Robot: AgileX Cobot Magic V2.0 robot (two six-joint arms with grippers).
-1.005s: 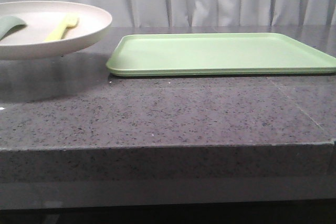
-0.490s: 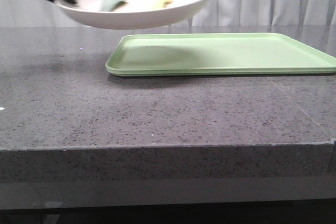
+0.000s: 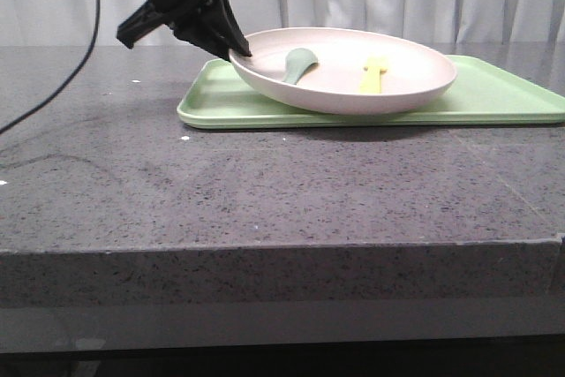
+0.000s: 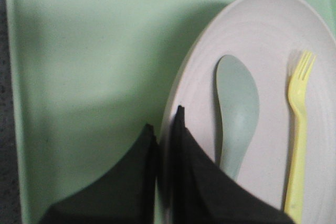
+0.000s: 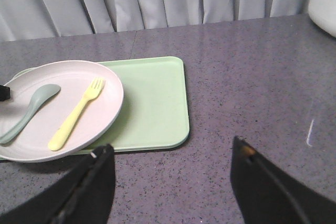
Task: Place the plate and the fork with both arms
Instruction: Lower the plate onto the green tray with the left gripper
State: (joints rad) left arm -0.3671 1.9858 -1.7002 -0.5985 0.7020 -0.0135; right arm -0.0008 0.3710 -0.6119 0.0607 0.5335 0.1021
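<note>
L gripper (image 3: 231, 41) is at the far left of the tray (image 3: 494, 99), fingers clamped on the plate (image 3: 406, 86) rim, one finger (image 4: 194, 177) inside and one under, per the L wrist cam. Plate sits over the tray's left half; its gripped side looks a bit raised, so can't tell if it's fully down yet. Inside the plate: grey-green spoon (image 3: 298, 65) toward the left, then the fork (image 3: 373, 74) just beside it, both lying flat, not touching each other. Right half of tray is bare. R gripper (image 5: 170, 182) hangs well apart from the tray over the counter (image 3: 265, 183), jaws wide apart, holding nothing.

Progress, as I judge it: plate is basically delivered to the tray, release not yet done. Fork is untouched in the plate; prob. left for the R arm to pick it out and set it down.
</note>
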